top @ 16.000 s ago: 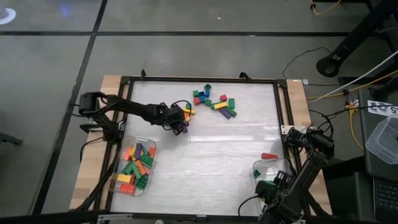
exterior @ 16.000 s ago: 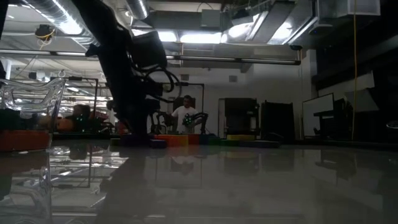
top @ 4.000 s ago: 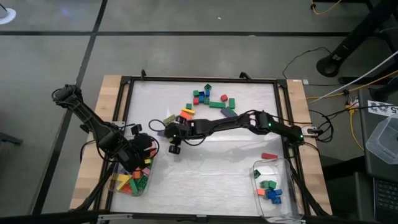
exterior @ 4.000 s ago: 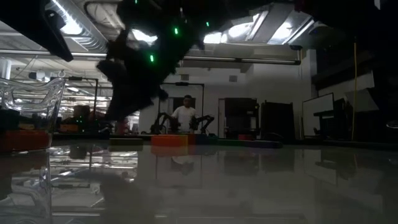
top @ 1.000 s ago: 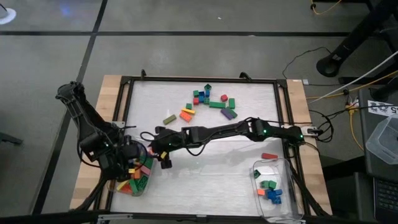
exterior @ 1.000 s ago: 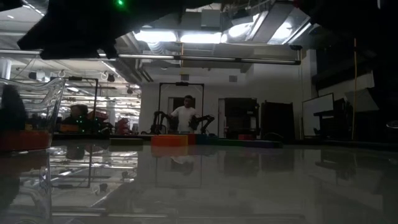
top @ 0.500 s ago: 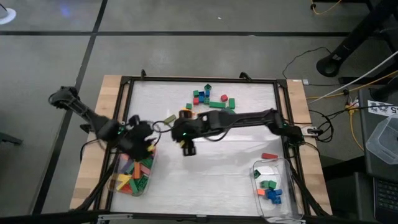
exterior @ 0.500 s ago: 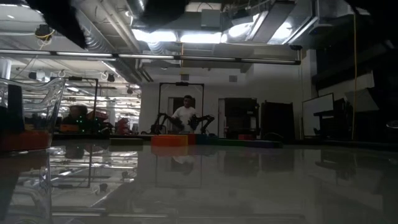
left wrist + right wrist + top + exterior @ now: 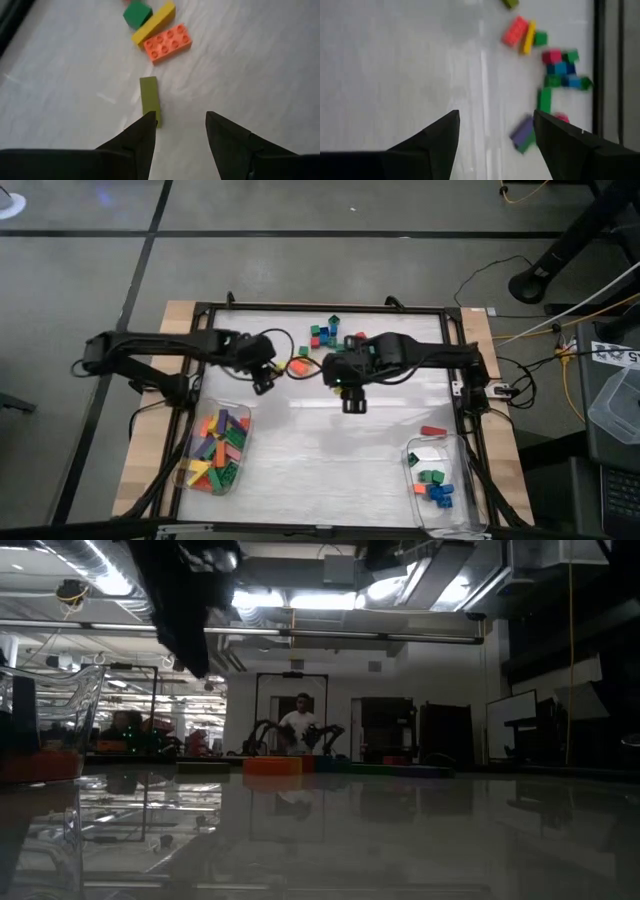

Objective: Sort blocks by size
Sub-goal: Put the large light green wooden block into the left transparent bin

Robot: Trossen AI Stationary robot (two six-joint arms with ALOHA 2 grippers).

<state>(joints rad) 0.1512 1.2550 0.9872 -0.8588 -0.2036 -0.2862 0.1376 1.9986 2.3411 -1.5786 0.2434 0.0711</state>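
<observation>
Just ahead of the left gripper [image 9: 180, 131], whose jaws stand apart and empty, an olive long block [image 9: 149, 99] lies flat on the table, judged light, rigid and slick, best pinched across its narrow sides.

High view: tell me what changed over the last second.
The left hand left the left tub and swung up toward the loose blocks; it now hangs open just short of an olive block. The right hand pulled back from beside that tub to the table's middle, open and empty. Both tubs, the right one too, and the far blocks stayed put.
</observation>
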